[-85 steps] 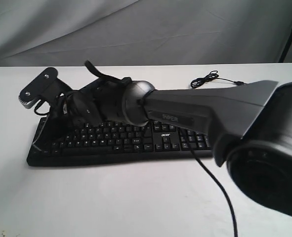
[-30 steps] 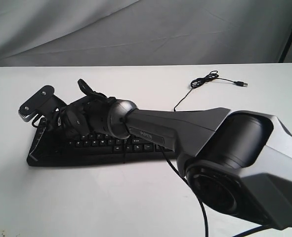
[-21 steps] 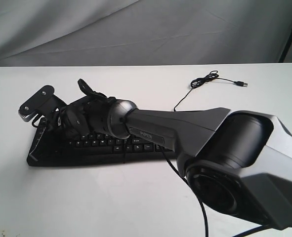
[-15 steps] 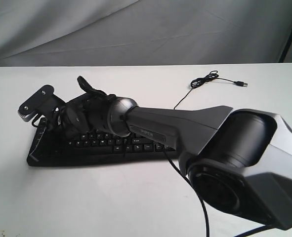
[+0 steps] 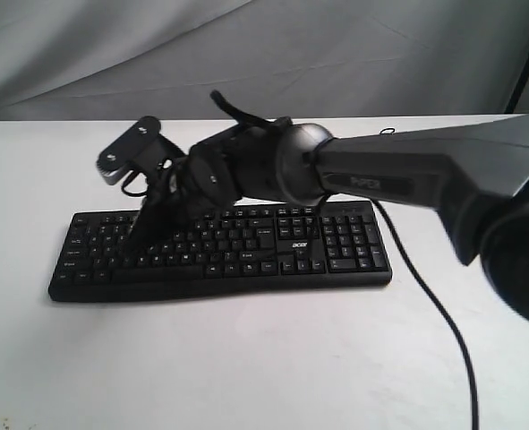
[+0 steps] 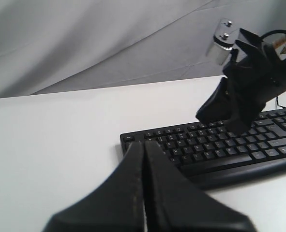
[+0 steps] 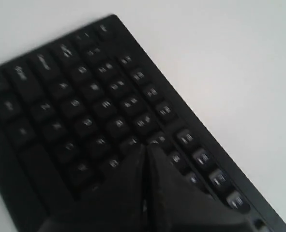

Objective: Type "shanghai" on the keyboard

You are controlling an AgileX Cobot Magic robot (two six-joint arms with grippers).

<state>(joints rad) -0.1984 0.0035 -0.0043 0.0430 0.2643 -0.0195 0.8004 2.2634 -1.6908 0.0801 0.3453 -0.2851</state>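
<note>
Since a key has to be struck by one narrow tip rather than pinched, the right gripper (image 7: pixel 145 150) has its two fingers pressed flat together with nothing between them. This makes a single blunt stylus that slants down over the left half of the letter block on the keyboard (image 5: pixel 246 260). The right wrist view is too blurred to read the key under the tip, or to say whether it is touching or just above. The arm reaches across the middle, probably because "s" and "a" lie toward that end. The left gripper (image 6: pixel 143 145) is likewise closed on nothing and hangs high near the keyboard's left end, seemingly clear of the keys. It looks parked out of the working arm's way, though close enough to take a left-hand letter. The keyboard lies flat near the middle of the white table (image 5: pixel 246 367), with its long side across the exterior view and its number pad to the right, so both arms can reach every row.
</note>
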